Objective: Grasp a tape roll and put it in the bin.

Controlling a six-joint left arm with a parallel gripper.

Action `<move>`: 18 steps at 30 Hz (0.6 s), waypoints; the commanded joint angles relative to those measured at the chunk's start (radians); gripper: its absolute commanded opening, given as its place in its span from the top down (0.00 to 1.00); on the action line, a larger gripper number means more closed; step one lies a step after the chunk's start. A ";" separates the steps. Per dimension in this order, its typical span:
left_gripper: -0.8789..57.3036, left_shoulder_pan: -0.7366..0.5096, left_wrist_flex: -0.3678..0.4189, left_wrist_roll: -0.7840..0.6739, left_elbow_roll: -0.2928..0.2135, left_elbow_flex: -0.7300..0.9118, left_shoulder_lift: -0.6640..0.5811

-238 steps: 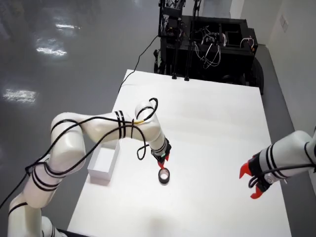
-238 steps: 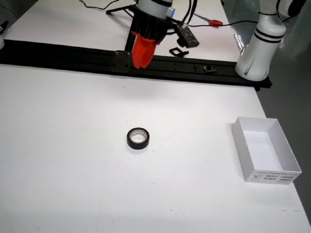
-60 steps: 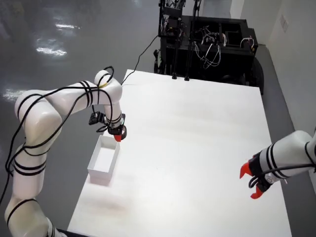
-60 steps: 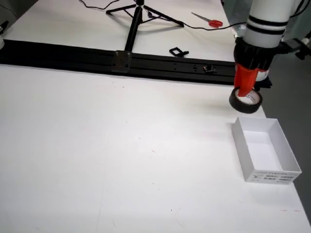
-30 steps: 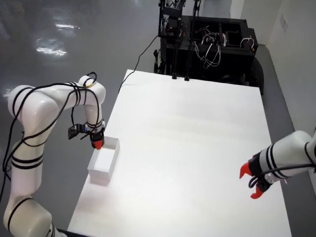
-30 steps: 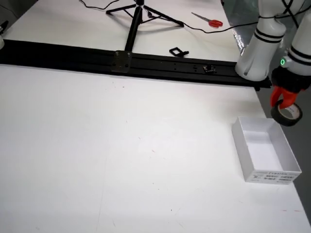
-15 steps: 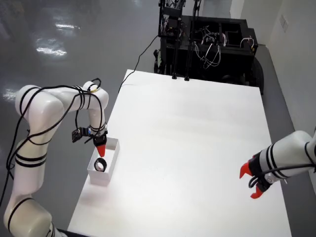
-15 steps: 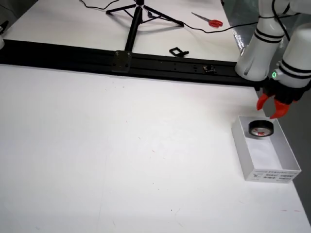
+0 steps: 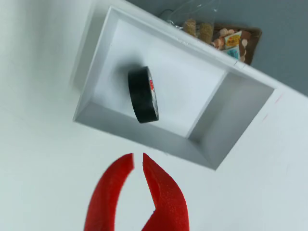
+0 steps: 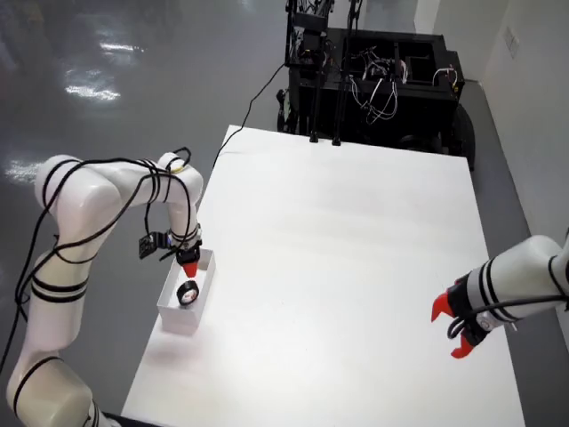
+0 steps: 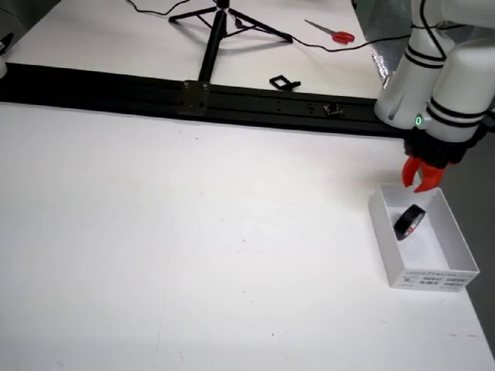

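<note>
Claw-mounted view: black tape roll [image 9: 143, 95] sits on edge inside the white bin [image 9: 230, 108], near its middle; bin stands at the table [image 10: 356, 249] edge; delivery looks done, only withdrawal left; claw [image 9: 138, 161] hangs above the bin's rim, red fingers nearly together with a thin slit between tips, holding nothing, touching nothing.

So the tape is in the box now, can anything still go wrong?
Maybe. The tape roll stands on its edge in the white bin, not flat, so it might roll or tip and bump a wall. The red tool hangs just above the bin's far rim with its jaws nearly shut and nothing in them; if the arm swings low, it could knock the light bin. The bin also sits near the table edge, so a push might send it off.
</note>
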 commanded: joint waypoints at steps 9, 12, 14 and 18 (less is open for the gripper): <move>1.00 -0.414 0.099 -0.018 0.089 -0.289 0.024; 1.00 -0.480 0.101 -0.017 0.092 -0.307 0.016; 1.00 -0.526 0.101 -0.017 0.095 -0.315 0.016; 0.99 -0.602 0.101 -0.006 0.095 -0.333 0.016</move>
